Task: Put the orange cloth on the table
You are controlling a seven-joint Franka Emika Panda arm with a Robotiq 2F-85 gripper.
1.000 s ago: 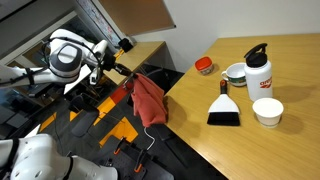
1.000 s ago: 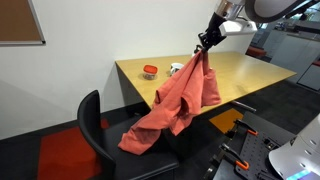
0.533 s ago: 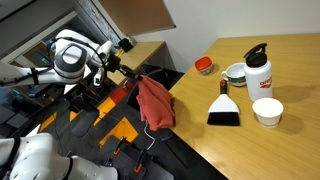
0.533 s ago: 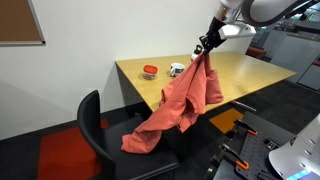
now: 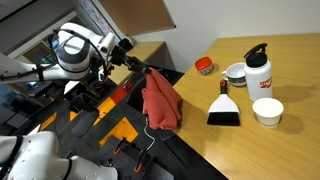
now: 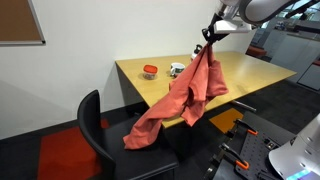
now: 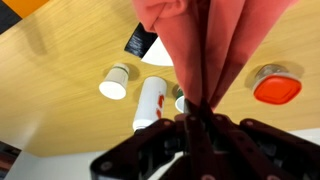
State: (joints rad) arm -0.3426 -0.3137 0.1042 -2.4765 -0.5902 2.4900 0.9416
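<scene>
In the wrist view the orange cloth (image 7: pixel 215 40) bunches over the hand (image 7: pixel 195 117), hiding its fingertips, and runs off the top edge. The folds mostly cover a white cup (image 7: pixel 178 100) just beyond the hand. The hand's dark body is blurred and cut off at the bottom edge. In an exterior view (image 6: pixel 208 32) its grip can be made out.

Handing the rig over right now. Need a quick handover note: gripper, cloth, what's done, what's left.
Gripper: shut on the orange cloth, raised near the edge of the table.
Cloth: hangs from the gripper, and its lower end trails below the table edge toward the chair. It is not laid on the tabletop.
Done: cloth grasped and lifted.
Left: carry it over bare tabletop, away from the bottle, cup and brush, then lower and release.
</scene>
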